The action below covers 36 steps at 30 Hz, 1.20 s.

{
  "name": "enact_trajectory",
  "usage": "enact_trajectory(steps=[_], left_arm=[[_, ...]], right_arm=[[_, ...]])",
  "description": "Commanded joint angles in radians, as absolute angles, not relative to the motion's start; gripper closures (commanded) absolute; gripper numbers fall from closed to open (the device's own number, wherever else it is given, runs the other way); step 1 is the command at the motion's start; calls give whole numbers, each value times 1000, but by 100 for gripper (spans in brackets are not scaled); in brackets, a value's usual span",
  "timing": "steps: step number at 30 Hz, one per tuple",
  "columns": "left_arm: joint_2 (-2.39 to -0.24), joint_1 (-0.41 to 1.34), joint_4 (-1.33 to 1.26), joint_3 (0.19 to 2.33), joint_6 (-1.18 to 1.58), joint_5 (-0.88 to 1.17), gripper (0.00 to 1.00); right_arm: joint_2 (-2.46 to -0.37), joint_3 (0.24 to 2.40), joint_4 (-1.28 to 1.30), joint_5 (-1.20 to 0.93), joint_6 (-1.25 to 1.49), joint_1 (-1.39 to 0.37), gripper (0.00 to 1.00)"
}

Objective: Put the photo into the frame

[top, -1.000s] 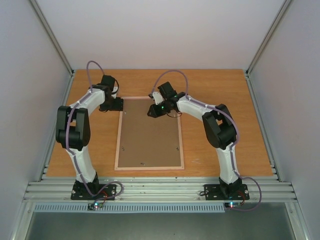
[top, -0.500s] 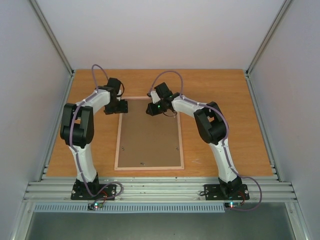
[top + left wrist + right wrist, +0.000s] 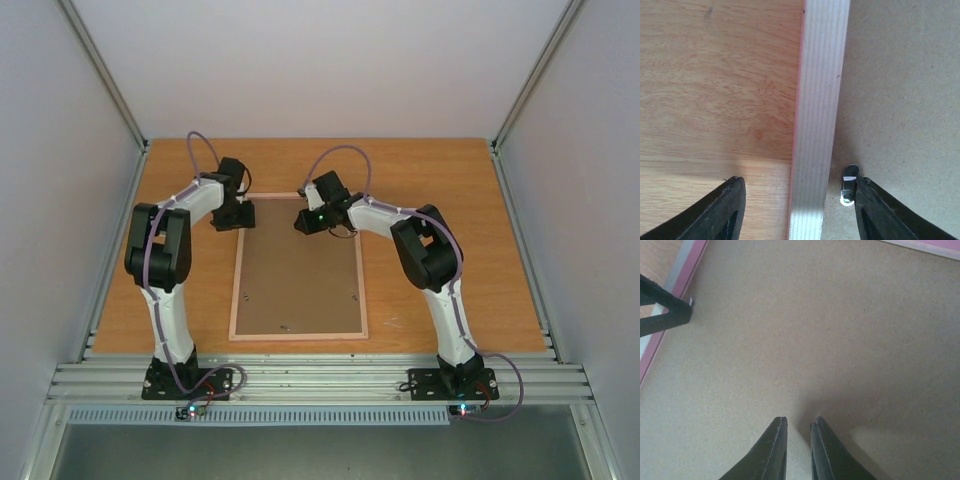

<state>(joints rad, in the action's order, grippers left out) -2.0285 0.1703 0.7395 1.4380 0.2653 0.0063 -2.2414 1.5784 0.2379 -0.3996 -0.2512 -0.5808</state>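
The frame [image 3: 237, 270] lies face down on the table, its pale pink border around a brown backing board [image 3: 300, 280]. The photo is hidden from every view. My left gripper [image 3: 243, 214] is open at the frame's far left corner. In the left wrist view it [image 3: 799, 181] straddles the left border [image 3: 822, 75], its right fingertip against a small metal tab [image 3: 850, 185] on the board [image 3: 900, 90]. My right gripper [image 3: 303, 222] is over the board's far end. In the right wrist view it [image 3: 798, 421] is almost closed, empty, tips on the board [image 3: 815, 330].
The wooden table [image 3: 440, 180] runs to white walls at the back and sides. A metal rail [image 3: 320, 380] crosses the near edge at the arm bases. The left gripper's finger [image 3: 665, 312] shows by the frame's border [image 3: 690, 265] in the right wrist view.
My left gripper has moved right onto the frame's far left corner. My right gripper has come down over the board's far end.
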Motion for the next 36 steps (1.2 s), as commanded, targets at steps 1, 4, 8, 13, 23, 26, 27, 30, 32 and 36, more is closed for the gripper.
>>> enact_trajectory(steps=[1, 4, 8, 13, 23, 26, 27, 30, 32, 36], left_arm=[[-2106, 171, 754, 1444, 291, -42, 43], [-2108, 172, 759, 1442, 299, -47, 48], [-2118, 170, 778, 1445, 314, -45, 54], [-2118, 160, 794, 1445, 332, -42, 63], [-2089, 154, 767, 1433, 344, -19, 74], [-2085, 149, 767, 1425, 353, -32, 83], [-2087, 149, 774, 1425, 361, -37, 86], [-2090, 149, 781, 1418, 359, -25, 88], [-2086, 150, 773, 1412, 351, -5, 88], [-2060, 156, 749, 1403, 315, 47, 83]], right_arm=[[-2239, 1525, 329, -351, -242, -583, 83], [-2231, 1515, 325, -346, -241, -584, 84], [-2222, 1502, 323, -336, -238, -584, 85], [-2203, 1480, 316, -320, -232, -584, 85], [-2185, 1441, 308, -300, -226, -584, 86], [-2182, 1439, 308, -298, -223, -584, 86], [-2181, 1439, 308, -299, -221, -584, 86], [-2180, 1440, 308, -302, -214, -584, 87], [-2180, 1440, 309, -303, -213, -584, 87], [-2181, 1449, 312, -308, -214, -584, 87]])
